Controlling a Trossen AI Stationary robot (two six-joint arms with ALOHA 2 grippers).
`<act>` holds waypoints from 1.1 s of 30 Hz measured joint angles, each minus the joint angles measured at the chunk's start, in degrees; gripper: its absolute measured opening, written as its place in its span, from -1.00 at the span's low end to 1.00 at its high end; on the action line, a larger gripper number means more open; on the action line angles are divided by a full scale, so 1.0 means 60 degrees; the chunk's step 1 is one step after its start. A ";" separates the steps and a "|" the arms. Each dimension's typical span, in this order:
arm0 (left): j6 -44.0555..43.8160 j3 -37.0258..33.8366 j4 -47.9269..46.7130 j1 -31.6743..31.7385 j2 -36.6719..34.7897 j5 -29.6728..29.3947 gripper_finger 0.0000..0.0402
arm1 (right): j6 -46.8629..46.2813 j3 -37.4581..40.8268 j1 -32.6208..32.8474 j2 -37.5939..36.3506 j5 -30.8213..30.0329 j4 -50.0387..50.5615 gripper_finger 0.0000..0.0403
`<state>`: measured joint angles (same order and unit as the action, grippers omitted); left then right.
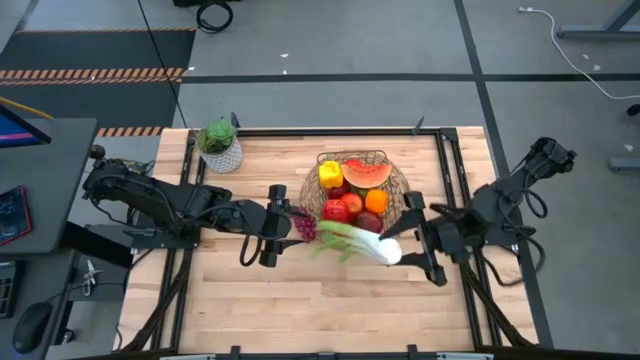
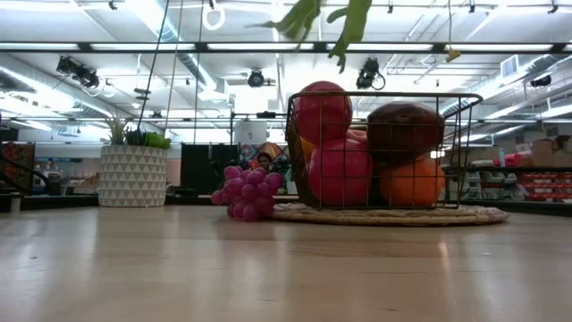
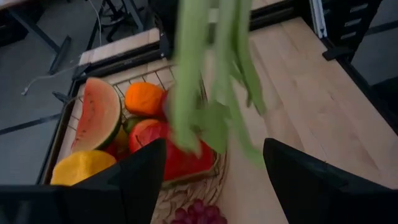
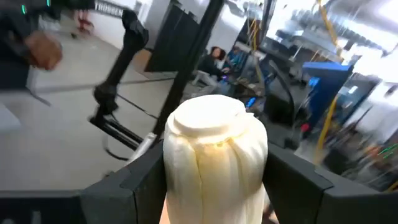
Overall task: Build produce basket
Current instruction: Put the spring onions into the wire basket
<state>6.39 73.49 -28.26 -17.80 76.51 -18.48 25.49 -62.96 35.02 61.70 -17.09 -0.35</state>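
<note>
The rectangular wire basket [image 1: 350, 156] stands at the table's middle on a woven mat [image 2: 384, 215]. It holds a watermelon slice [image 1: 367, 173], a yellow pepper [image 1: 330, 174], an orange [image 1: 376, 201] and red apples [image 1: 337, 210]. Purple grapes [image 1: 305, 228] lie on the table by the basket's left side. A leek [image 1: 355, 241] hangs in the air over the basket's near rim, with my right gripper [image 1: 405, 247] shut on its white end. Its green leaves [image 3: 214, 81] reach toward my left gripper [image 1: 278, 225], which is open and touches nothing. My right gripper pinches the leek's thick white end [image 4: 214, 149] between its two fingers [image 4: 134, 183]. It comes in about level from the table's right side. The leek is lifted clear of table and basket, and its green leaves [image 2: 344, 27] hang high above the basket.
A small white pot with a green plant [image 1: 220, 146] stands at the far left corner. Bare wood lies along the table's near side [image 1: 320, 310]. Black frame rails [image 1: 455, 170] run along the table's edges.
</note>
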 joint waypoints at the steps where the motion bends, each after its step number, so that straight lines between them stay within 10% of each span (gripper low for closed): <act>1: -0.0029 0.0000 -0.0075 0.0000 0.0000 -0.0002 0.37 | 0.0432 0.0000 0.0167 0.0031 -0.0246 -0.0053 0.19; 16: -0.1869 0.0004 0.0035 0.0108 0.0453 -0.0220 0.38 | 0.5964 0.0007 0.1080 0.1573 -0.2639 0.0500 0.19; 33: 0.4157 0.0000 0.2237 -0.0897 0.1309 -0.3702 0.53 | 0.7480 0.0007 0.1068 0.3628 -0.3740 0.0250 0.19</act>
<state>31.34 73.49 -14.83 -23.18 84.36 -40.69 70.37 -62.92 41.42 83.47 -39.54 1.16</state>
